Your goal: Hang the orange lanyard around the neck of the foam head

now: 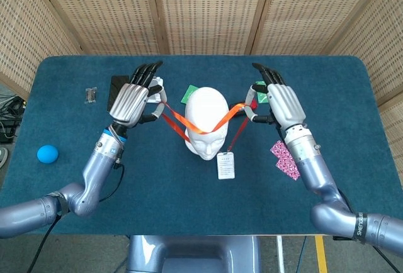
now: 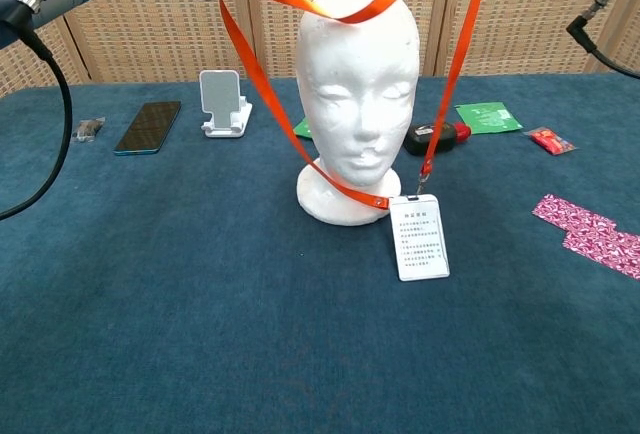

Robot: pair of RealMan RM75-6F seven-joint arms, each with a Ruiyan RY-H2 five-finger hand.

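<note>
Both the left hand [image 1: 130,100] and right hand [image 1: 281,102] are pinching the orange lanyard [image 2: 245,72], whose twisted loop is hanging in front of the top of the foam head [image 2: 358,84] and is risking snagging there

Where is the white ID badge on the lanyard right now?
In the chest view, the white ID badge sits just right of the foam head base, clipped to the orange lanyard.

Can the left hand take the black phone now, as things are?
Probably not yet. The phone lies well below the left hand with nothing between them, but that hand holds the lanyard stretched in front of the foam head, so it is occupied.
</note>
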